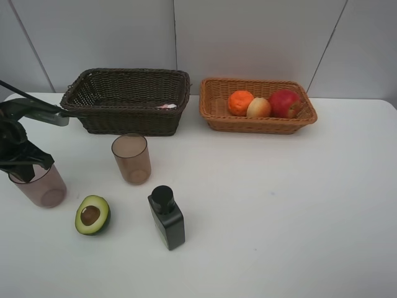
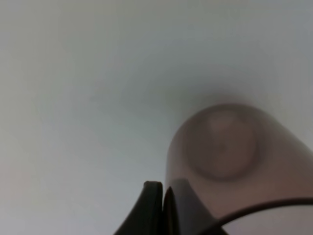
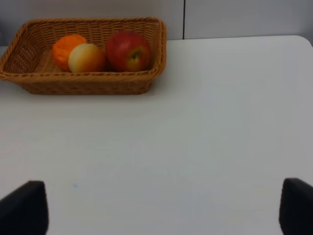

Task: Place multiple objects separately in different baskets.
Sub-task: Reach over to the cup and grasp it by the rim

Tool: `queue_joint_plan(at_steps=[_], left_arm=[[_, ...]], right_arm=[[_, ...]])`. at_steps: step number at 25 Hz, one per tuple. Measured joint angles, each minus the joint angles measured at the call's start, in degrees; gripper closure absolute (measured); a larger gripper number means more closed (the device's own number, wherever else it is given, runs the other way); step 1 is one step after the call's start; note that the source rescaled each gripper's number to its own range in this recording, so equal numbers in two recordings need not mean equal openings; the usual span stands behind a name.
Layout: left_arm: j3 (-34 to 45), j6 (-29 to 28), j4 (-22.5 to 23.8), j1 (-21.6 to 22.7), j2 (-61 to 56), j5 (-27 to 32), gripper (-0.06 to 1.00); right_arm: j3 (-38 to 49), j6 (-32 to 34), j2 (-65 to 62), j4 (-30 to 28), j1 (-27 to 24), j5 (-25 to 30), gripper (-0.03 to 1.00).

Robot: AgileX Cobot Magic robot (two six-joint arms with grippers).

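Pink bottle (image 1: 166,106) mostly hidden in dk basket (image 1: 130,121).

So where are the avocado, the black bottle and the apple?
Avocado (image 1: 90,215): high view, the brown pit.
Black bottle (image 1: 169,225): high view, its square body.
Apple (image 1: 283,101): high view, its red side.

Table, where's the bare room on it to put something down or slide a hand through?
Bare: the whole right side of the table, bordered by the black bottle and the tan basket. Crowded: front left, where one loose cup, one gripped cup, the avocado and the bottle stand close before the dark basket.
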Motion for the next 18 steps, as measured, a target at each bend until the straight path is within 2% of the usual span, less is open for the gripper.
queue_joint_plan(at_steps=[18], left_arm=[[-0.06, 0.0, -0.94, 0.0, 0.0, 1.14, 0.93]], right_arm=[[0.0, 0.0, 0.0, 0.0, 0.0, 0.0, -0.03]])
